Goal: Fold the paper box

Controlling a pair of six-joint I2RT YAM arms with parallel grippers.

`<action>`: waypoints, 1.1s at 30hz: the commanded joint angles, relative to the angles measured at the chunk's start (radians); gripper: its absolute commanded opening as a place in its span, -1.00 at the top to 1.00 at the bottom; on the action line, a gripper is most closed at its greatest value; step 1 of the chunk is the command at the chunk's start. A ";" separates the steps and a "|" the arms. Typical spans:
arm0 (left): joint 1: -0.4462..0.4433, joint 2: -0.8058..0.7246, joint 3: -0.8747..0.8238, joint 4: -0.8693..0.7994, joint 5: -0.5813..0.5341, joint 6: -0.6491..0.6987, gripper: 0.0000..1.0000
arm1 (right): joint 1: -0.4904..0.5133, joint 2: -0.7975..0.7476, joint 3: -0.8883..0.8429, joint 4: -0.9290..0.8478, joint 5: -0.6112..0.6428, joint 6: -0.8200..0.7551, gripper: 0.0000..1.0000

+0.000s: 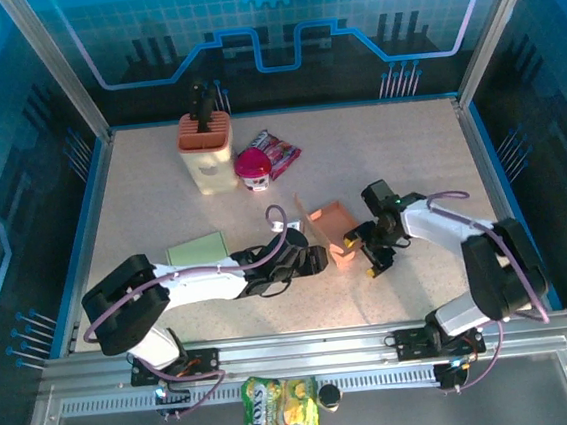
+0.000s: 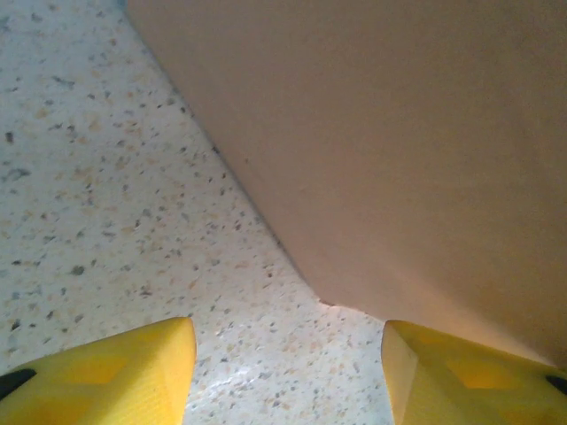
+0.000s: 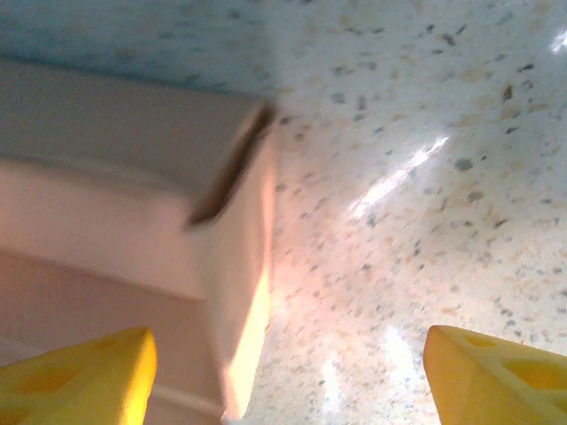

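The paper box [image 1: 330,232] is a salmon-coloured open tray, part folded, with one flap standing up at its left side. My left gripper [image 1: 311,261] lies low on the table against the box's left front side. In the left wrist view the left gripper [image 2: 288,381] is open, with bare table between its yellow fingertips [image 2: 106,376] and the box wall [image 2: 390,150] just ahead. My right gripper [image 1: 361,255] sits at the box's right side. In the right wrist view the right gripper [image 3: 288,381] is wide open, and the box's corner [image 3: 235,292] reaches in between its fingers from the left.
A green card [image 1: 197,249] lies flat left of the box, by the left arm. At the back stand a beige container with an orange lid [image 1: 206,150], a pink-lidded cup [image 1: 253,168] and a snack packet [image 1: 280,151]. A yellow snack bag [image 1: 281,424] lies on the front rail.
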 commanded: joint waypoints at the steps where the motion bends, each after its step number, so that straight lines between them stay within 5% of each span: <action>1: 0.002 0.005 0.033 0.000 -0.029 0.010 -0.16 | 0.015 -0.102 0.030 -0.082 0.082 -0.112 -0.66; 6: 0.003 -0.002 0.052 -0.028 -0.040 0.023 -0.17 | 0.027 -0.256 0.079 0.004 0.162 -0.397 -0.54; 9: 0.005 -0.008 0.051 -0.034 -0.041 0.027 -0.17 | 0.052 -0.298 0.130 0.095 0.055 -0.660 -0.37; 14: 0.008 -0.019 0.050 -0.042 -0.049 0.033 -0.17 | 0.137 -0.224 0.274 -0.051 0.038 -0.922 -0.30; 33: 0.011 -0.029 0.063 -0.073 -0.051 0.045 -0.17 | 0.305 0.138 0.573 -0.224 0.184 -1.083 0.12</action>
